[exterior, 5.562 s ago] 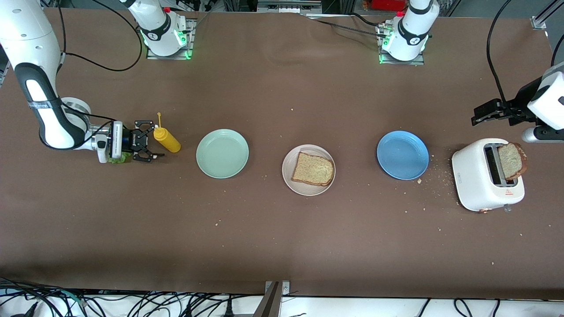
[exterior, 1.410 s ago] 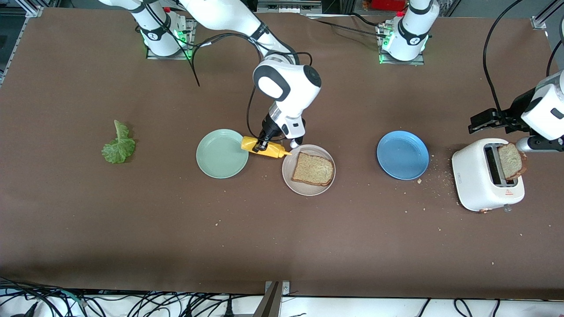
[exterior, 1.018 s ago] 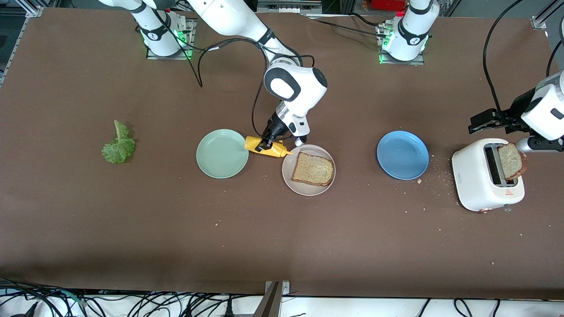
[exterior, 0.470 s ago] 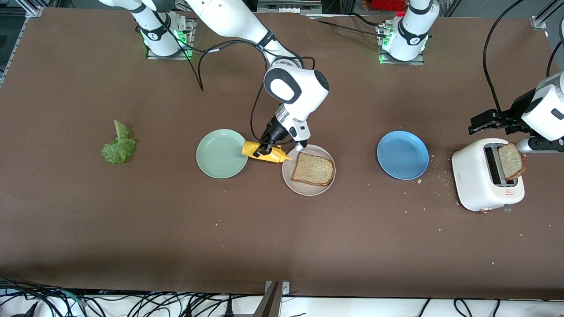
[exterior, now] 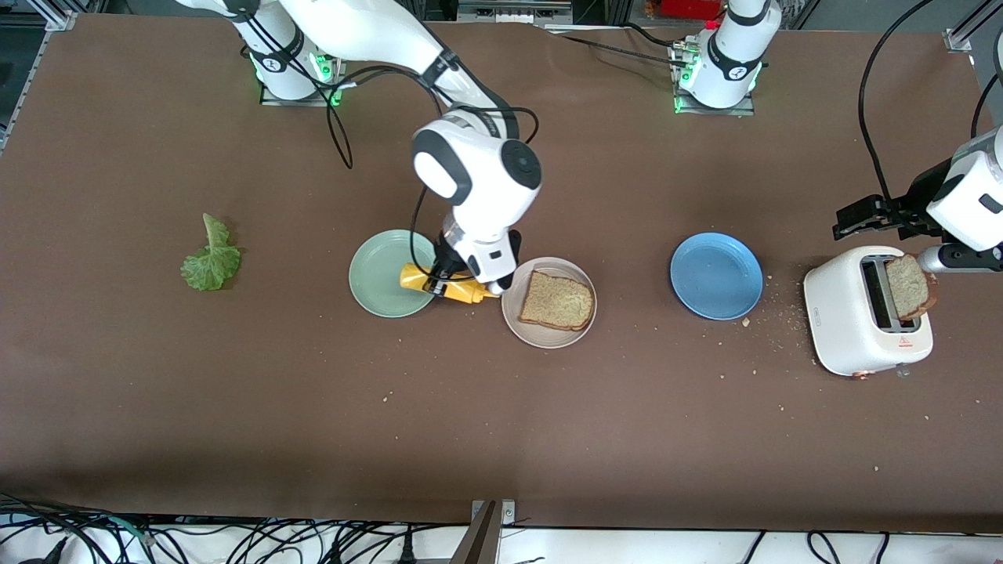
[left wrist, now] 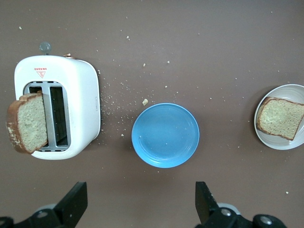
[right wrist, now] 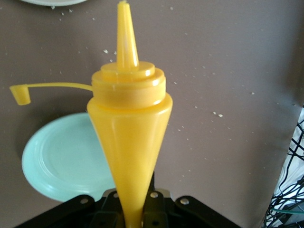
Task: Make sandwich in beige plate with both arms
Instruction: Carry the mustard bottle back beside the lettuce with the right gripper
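The beige plate [exterior: 548, 338] lies mid-table with one brown bread slice [exterior: 557, 301] on it. A second slice [exterior: 909, 286] sticks up out of the white toaster [exterior: 850, 321]. The green lettuce leaf [exterior: 210, 262] lies flat toward the right arm's end. My right gripper [exterior: 439, 280] is shut on a yellow squeeze bottle [exterior: 454, 288], which hangs over the gap between the mint-green plate [exterior: 384, 274] and the beige plate, its nozzle toward the beige plate. In the right wrist view the bottle [right wrist: 129, 123] fills the middle. My left gripper [exterior: 862, 213] waits open above the table by the toaster, holding nothing.
A blue plate [exterior: 716, 275] lies between the beige plate and the toaster. Crumbs are scattered around the toaster. The left wrist view shows the blue plate [left wrist: 165, 135], the toaster [left wrist: 76, 99] and the beige plate's rim [left wrist: 297, 145].
The right arm carried the yellow bottle from beside the lettuce to the beige plate. In the last half second it turned and shifted slightly toward the mint-green plate. The left arm has not moved.
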`<move>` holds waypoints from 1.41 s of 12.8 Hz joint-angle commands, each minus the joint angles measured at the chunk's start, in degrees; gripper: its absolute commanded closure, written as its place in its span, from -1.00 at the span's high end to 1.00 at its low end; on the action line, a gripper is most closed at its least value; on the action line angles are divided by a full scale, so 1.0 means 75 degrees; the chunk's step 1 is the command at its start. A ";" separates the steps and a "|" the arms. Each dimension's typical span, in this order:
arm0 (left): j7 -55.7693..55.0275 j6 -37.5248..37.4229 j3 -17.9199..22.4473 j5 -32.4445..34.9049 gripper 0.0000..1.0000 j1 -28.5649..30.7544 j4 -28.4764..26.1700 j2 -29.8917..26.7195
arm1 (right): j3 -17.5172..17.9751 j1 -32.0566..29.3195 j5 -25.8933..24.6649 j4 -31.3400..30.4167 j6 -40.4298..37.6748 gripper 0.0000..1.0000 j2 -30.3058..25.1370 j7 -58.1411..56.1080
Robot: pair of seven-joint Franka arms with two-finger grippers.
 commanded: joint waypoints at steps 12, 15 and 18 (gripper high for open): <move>0.0132 0.0156 -0.0041 0.0316 1.00 0.0078 0.0068 0.0037 | 0.0074 -0.4535 0.6024 -0.1225 -0.1115 -1.00 -0.1856 -0.7027; 0.0144 0.0156 -0.0041 0.0305 1.00 0.0102 0.0080 0.0037 | 0.0074 -0.5496 0.7863 -0.2371 -0.1138 -1.00 -0.1915 -0.8550; 0.0144 0.0215 -0.0041 0.0305 1.00 0.0113 0.0033 0.0037 | -0.0544 -0.5757 0.9470 -0.3918 -0.1173 -1.00 -0.2102 -1.0225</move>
